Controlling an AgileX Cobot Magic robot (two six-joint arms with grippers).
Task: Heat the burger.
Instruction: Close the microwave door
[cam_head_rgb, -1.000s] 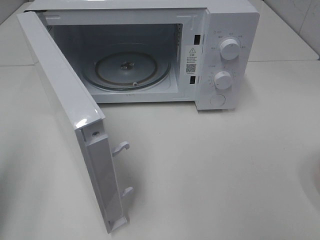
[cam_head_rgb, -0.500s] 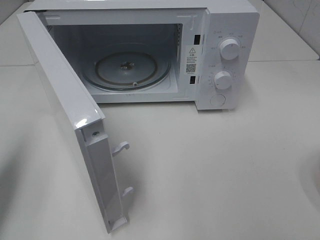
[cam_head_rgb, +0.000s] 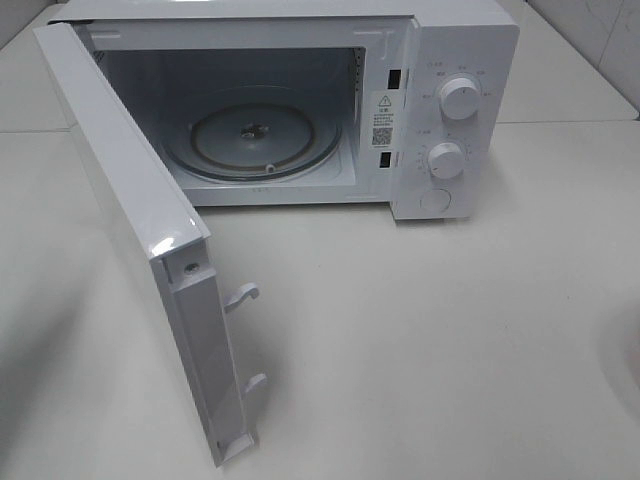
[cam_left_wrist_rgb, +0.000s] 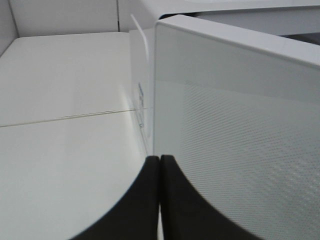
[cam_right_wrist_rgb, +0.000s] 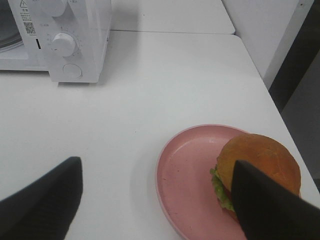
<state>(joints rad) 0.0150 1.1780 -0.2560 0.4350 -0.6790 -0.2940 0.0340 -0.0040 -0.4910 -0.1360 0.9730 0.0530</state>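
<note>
The burger (cam_right_wrist_rgb: 260, 165), with a glossy brown bun and green lettuce, sits toward one side of a round pink plate (cam_right_wrist_rgb: 185, 180) in the right wrist view. My right gripper (cam_right_wrist_rgb: 155, 170) hangs open above the plate's near rim, one finger over the burger's edge, holding nothing. The burger is out of the exterior high view, and neither gripper shows there. My left gripper (cam_left_wrist_rgb: 160, 165) is shut with nothing in it, just beside the outer face of the microwave door (cam_left_wrist_rgb: 235, 125).
The white microwave (cam_head_rgb: 455, 60) stands at the back with its door (cam_head_rgb: 130, 190) swung wide toward the front left. Its glass turntable (cam_head_rgb: 255, 135) is bare. Two knobs (cam_head_rgb: 458, 98) are on its right panel. The plate lies near the table's right edge.
</note>
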